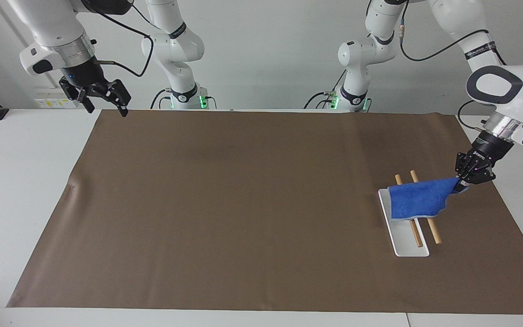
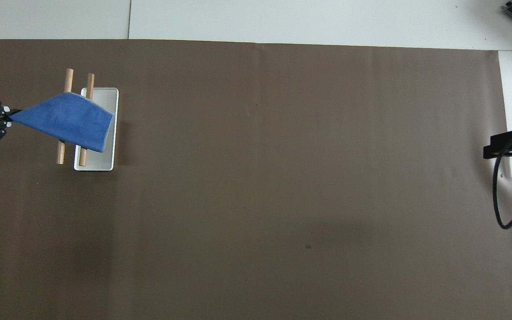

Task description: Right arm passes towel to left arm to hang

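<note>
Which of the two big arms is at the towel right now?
The left arm: its left gripper pinches a corner of the blue towel draped over the wooden rods. The right gripper hangs open, nowhere near it.

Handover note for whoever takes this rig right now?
Left gripper: pinching one corner of the blue towel, beside the rack at the left arm's end of the table.
Right gripper: open, empty, raised over the right arm's end, waiting.
Towel: draped over the two wooden rails of the white-based rack.
Done: the pass; towel laid on the rails.
Left: release the corner, withdraw the left arm.
</note>
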